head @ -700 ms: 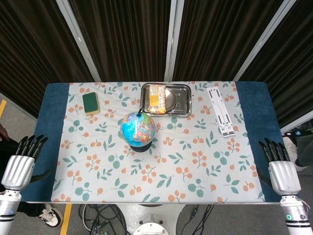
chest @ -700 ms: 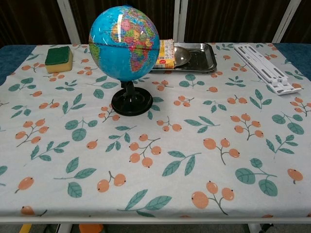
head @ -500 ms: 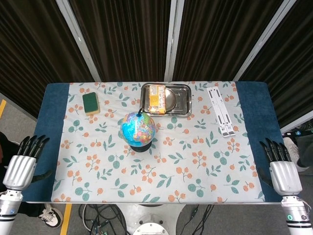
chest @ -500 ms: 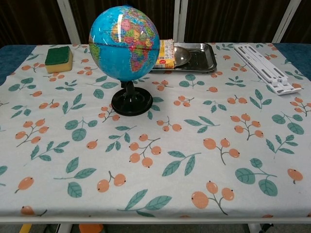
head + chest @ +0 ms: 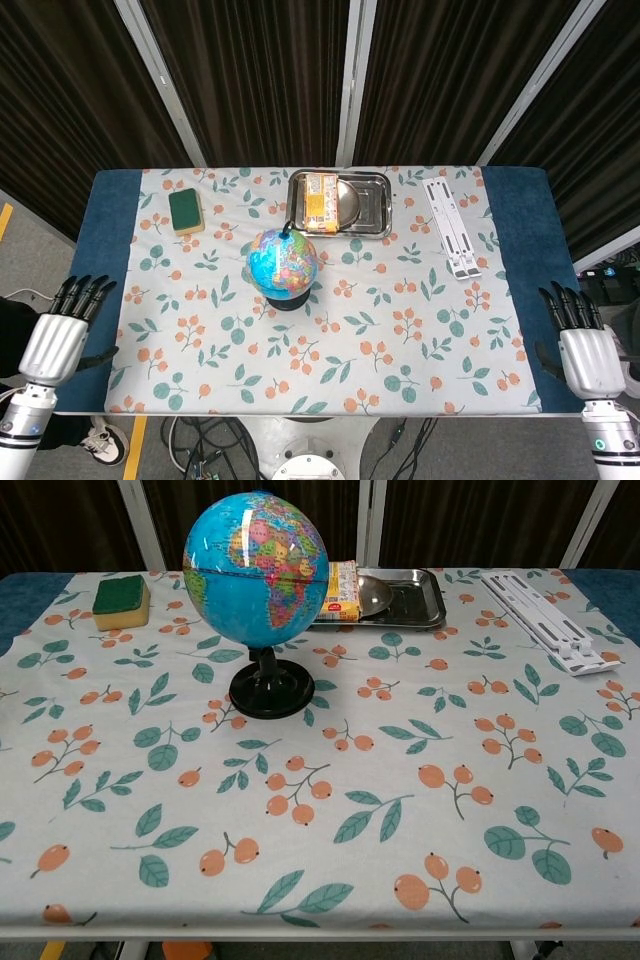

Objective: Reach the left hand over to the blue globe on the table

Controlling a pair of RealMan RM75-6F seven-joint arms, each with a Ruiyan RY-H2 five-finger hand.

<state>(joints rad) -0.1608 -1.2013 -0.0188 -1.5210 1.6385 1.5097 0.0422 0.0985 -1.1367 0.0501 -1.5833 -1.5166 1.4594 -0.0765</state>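
Observation:
The blue globe [image 5: 283, 262] stands upright on a black base near the middle of the flowered tablecloth; the chest view shows the globe [image 5: 256, 576] large at upper left. My left hand [image 5: 62, 332] hangs off the table's left edge, well left of the globe, fingers straight and apart, holding nothing. My right hand [image 5: 582, 342] sits beyond the right edge in the same pose, empty. Neither hand appears in the chest view.
A metal tray [image 5: 376, 212] at the back holds a yellow packet [image 5: 319, 200] and a round lid. A green sponge [image 5: 186, 210] lies back left. A white folding stand [image 5: 450, 226] lies back right. The flowered tablecloth [image 5: 400, 330] covers the table.
My left hand has shifted slightly right, closer to the table's edge. My right hand has barely moved. The globe has not moved.

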